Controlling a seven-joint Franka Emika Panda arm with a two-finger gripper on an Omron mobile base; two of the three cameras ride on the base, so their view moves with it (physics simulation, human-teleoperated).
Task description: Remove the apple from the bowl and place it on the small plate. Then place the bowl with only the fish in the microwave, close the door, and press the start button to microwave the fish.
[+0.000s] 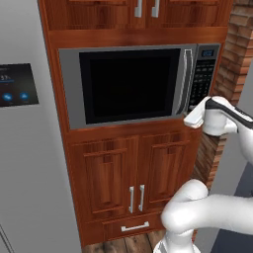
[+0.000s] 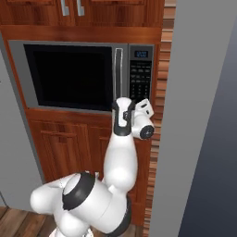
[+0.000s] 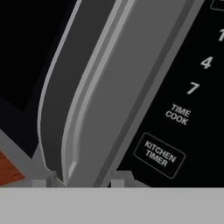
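Microwave built into wooden cabinet wall, door closed. Tool at lower end of door handle, beside keypad panel. Jaw state: cannot tell; fingertips barely visible.

You can count one microwave with one door and one curved handle. Below it you have two wooden cabinet doors and one drawer. Above, you see two more cabinet handles.
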